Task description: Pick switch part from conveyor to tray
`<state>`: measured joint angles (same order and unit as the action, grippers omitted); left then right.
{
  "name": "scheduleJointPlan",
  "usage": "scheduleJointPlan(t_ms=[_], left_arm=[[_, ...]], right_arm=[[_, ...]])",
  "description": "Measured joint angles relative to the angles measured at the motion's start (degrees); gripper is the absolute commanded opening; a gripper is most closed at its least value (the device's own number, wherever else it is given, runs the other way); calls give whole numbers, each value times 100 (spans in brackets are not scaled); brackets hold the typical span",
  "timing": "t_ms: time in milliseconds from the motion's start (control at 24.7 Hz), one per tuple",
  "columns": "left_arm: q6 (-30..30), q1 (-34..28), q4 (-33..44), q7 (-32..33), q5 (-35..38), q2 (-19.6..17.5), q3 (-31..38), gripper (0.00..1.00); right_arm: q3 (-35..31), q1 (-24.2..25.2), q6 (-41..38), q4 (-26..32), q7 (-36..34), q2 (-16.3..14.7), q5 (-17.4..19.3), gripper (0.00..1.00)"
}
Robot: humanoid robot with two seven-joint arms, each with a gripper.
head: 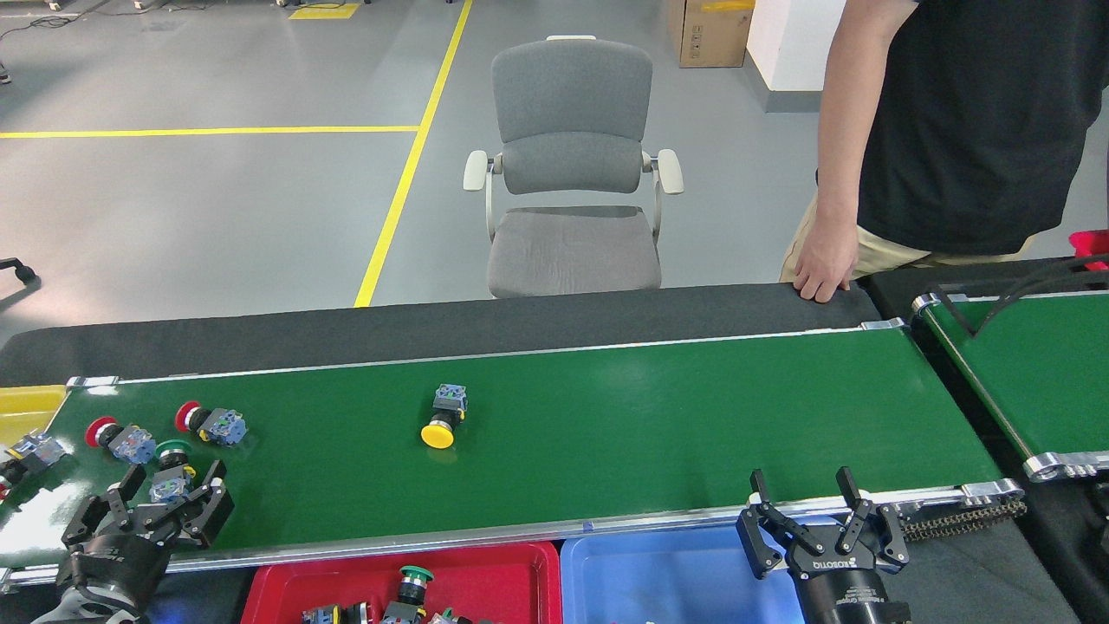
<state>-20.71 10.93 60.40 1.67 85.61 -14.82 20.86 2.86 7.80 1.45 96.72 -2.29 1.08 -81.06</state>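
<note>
Green switch (pixel 171 472) between left end effector (pixel 173 494) fingers, seemingly.

- The conveyor (pixel 658 416) lies bare to the right of the yellow switch (pixel 442 421), all the way to its right end.
- At the left end, two red switches (pixel 117 438) and a green switch (pixel 171 472) crowd together.
- A person's hand (pixel 819 264) rests on the far black edge.

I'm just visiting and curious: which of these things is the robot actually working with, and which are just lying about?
Part of the job:
conveyor
yellow switch
green switch
red switches
red tray
blue tray
left gripper
right gripper

Just there:
office chair
cardboard box
bystander's hand
second belt
</note>
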Motion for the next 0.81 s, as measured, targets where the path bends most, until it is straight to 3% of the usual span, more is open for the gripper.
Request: scheduleJointPlan(t_ms=[41,81,162,324,487,527,568,608,649,690,730,811], left_arm=[[50,68,-137,-26,-1,0,-3,38],[94,107,-222,-58,-17,-3,1,25],[105,128,-300,-123,-47,-43,9,13],[5,-7,-225,-356,-87,-37,-3,6],[-1061,-976,1051,-443,-243,140,-13,7],[-1355,-1313,1443,-448,-311,187,-15,10],[-1649,-1705,1893,-457,-386,243,-20,19],[-1895,-2085,2313,-459,-449,297,-23,39],[-2069,-2463,2738,-450,-485,407,-23,69],[-2183,-2747,3048,-435,-495,543,-25,91],[-2258,-2985,3319,-423,-497,719,-27,100],[-2343,-3233,3636,-414,-504,1056,-33,100]], right_arm=[[15,0,0,0,0,-14,0,100],[17,0,0,0,2,-15,0,100],[21,-1,-9,0,19,-13,0,100],[22,0,-17,0,60,-15,0,100],[23,8,-8,0,76,-13,0,100],[23,8,7,0,80,-12,0,100],[23,5,18,0,80,-12,0,100],[23,4,21,0,81,-12,1,100],[23,2,21,0,85,-12,2,100],[23,2,23,0,95,-12,2,100],[23,2,26,0,104,-12,3,100],[23,3,41,0,108,-15,5,100]])
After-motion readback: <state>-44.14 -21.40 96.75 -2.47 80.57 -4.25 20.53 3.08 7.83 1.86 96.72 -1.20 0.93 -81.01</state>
